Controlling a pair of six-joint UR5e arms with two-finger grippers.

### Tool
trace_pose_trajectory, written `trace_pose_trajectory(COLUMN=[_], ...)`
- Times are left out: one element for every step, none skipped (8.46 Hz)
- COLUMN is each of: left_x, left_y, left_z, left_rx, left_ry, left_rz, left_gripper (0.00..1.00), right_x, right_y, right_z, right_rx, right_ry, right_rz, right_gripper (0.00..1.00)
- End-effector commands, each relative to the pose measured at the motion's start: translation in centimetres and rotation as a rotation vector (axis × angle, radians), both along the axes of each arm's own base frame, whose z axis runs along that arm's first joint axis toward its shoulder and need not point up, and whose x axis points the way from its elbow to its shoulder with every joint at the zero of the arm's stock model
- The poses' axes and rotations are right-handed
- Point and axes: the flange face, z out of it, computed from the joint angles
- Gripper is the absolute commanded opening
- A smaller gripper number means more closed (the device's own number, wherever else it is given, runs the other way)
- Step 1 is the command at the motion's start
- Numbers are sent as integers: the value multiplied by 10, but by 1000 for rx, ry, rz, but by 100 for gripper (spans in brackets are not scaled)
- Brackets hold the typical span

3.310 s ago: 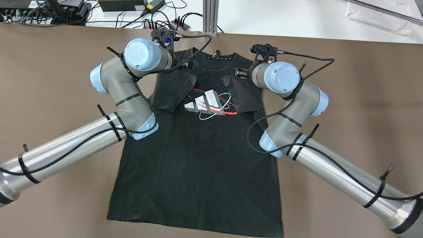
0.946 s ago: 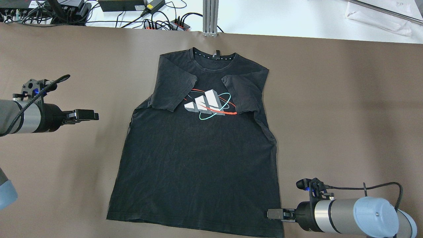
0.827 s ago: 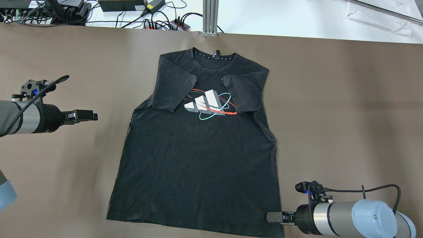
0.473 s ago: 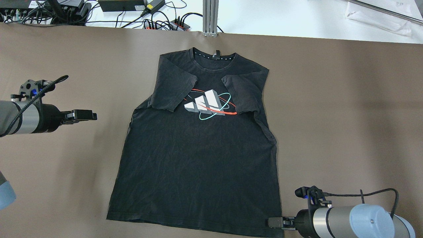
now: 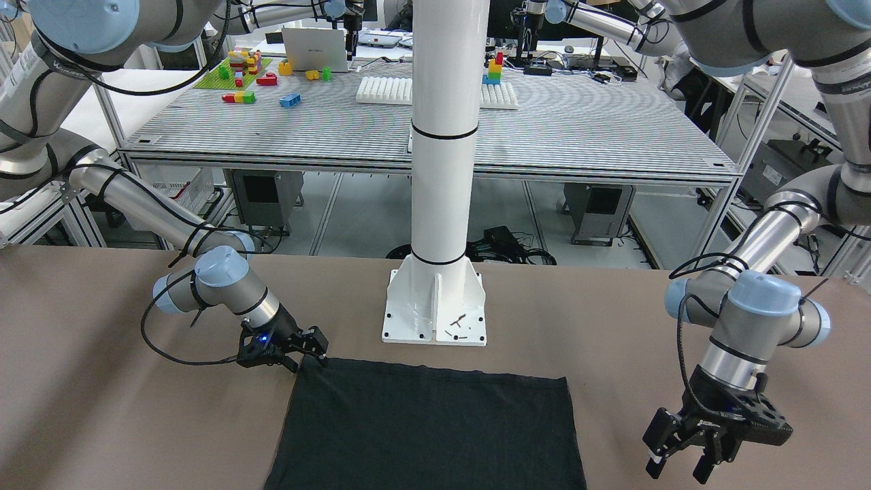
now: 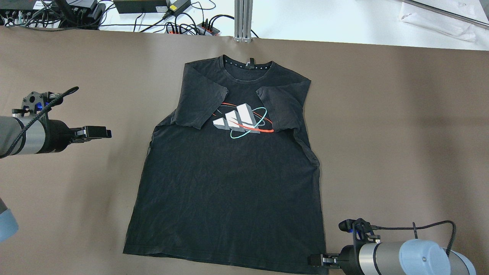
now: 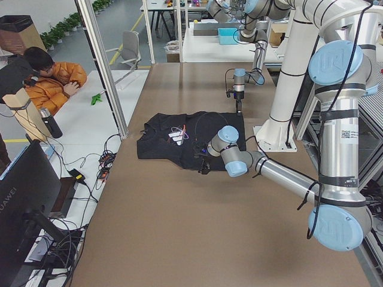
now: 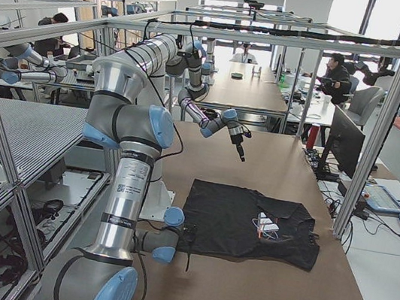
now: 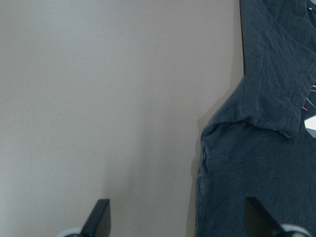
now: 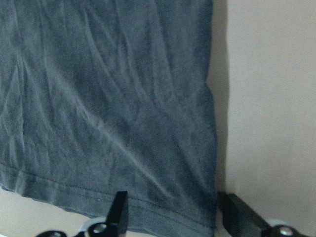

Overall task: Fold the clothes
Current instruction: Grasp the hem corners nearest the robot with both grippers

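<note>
The clothes are one black T-shirt [image 6: 229,183] lying flat on the brown table, collar at the far side, both sleeves folded in beside a white, red and teal print [image 6: 242,120]. My right gripper [image 6: 317,260] is low at the shirt's near right hem corner. In the right wrist view its open fingers [image 10: 118,210] stand to either side of that corner [image 10: 197,207]. My left gripper [image 6: 99,132] hovers open over bare table left of the shirt, level with the left sleeve. The left wrist view has the shirt's side edge [image 9: 261,163] between its fingertips [image 9: 98,217].
A white pillar with a bolted base [image 5: 435,309] stands at the table's robot side. Cables and power strips [image 6: 191,28] lie beyond the far edge by an aluminium post [image 6: 243,19]. A person in an orange jacket [image 7: 54,81] sits off to the side.
Both arms have pulled back from the shirt's shoulders to its sides. Over the last second the right gripper slid nearer to the hem corner; the left one barely drifted.
</note>
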Motion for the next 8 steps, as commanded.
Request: trace_pose_trajectory(left_x=[0, 0, -1, 3, 14, 25, 43, 66], left_y=[0, 0, 2, 11, 35, 66, 98, 121], left_z=[-1, -1, -4, -5, -10, -25, -27, -30], left_rx=[1, 1, 6, 6, -5, -14, -20, -26], left_ry=[1, 1, 7, 13, 31, 64, 63, 71], left_rz=[0, 0, 3, 22, 47, 54, 55, 51], left_gripper=[95, 95, 95, 95, 95, 95, 95, 95], right_x=[-1, 1, 0, -4, -4, -4, -2, 2], right_y=[2, 1, 1, -1, -3, -4, -8, -14], right_z=[-2, -4, -6, -13, -18, -17, -17, -17], right_rx=[3, 5, 19, 23, 26, 26, 26, 26], right_ry=[-3, -6, -11, -26, -38, -38, -38, -40], right_rz=[0, 1, -4, -2, 1, 4, 12, 20], right_gripper=[0, 0, 0, 0, 0, 0, 0, 0])
